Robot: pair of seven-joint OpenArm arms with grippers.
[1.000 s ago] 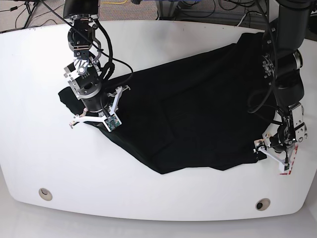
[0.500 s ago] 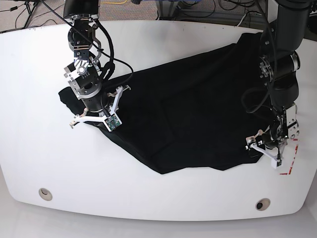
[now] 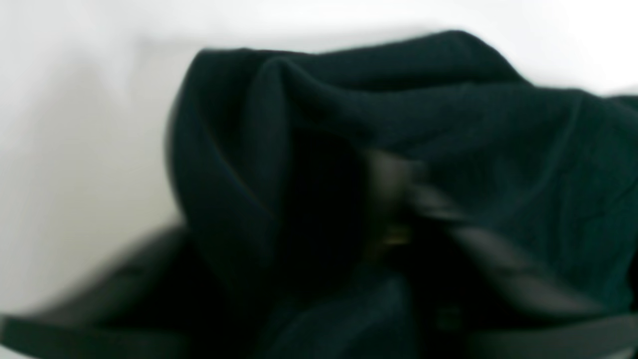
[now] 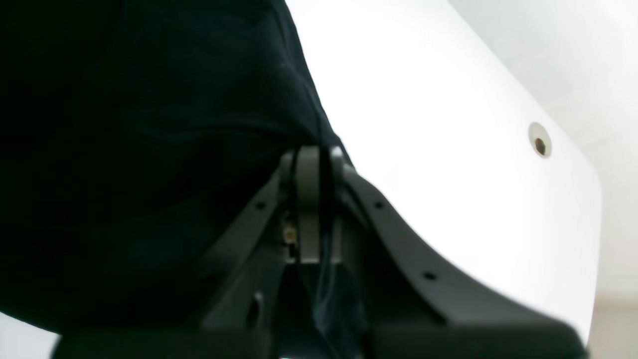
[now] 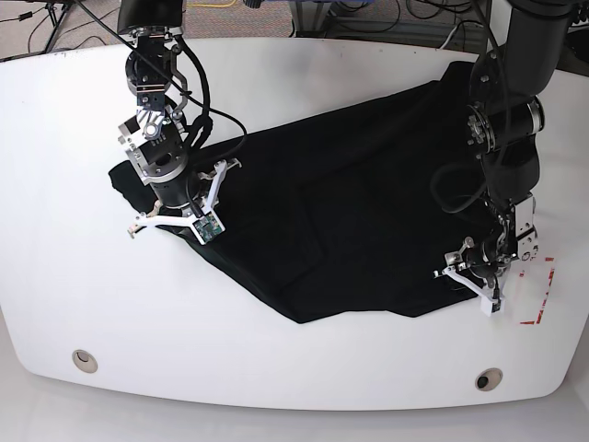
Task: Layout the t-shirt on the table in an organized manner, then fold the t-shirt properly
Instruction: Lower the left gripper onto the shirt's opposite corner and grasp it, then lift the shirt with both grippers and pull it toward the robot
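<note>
The black t-shirt (image 5: 350, 212) lies spread and creased across the white table (image 5: 276, 368), from far right to near centre. My right gripper (image 5: 166, 217) is at its left end, shut on the cloth edge. In the right wrist view the grey fingertips (image 4: 314, 154) pinch the black cloth (image 4: 149, 149) against each other. My left gripper (image 5: 465, 270) sits at the shirt's near right corner. The left wrist view is blurred. A raised fold of cloth (image 3: 448, 124) is bunched around the grey fingers (image 3: 398, 194), which are closing on it.
Two round grommet holes (image 5: 85, 359) (image 5: 488, 378) lie near the front edge; one of them (image 4: 540, 141) shows in the right wrist view. Red tape marks (image 5: 543, 299) sit just right of the left gripper. Cables lie beyond the far edge.
My left gripper moved left, off the red tape and onto the shirt's near right corner, and its jaws are closing there. The corner bunched leftward. The right arm stayed put.
</note>
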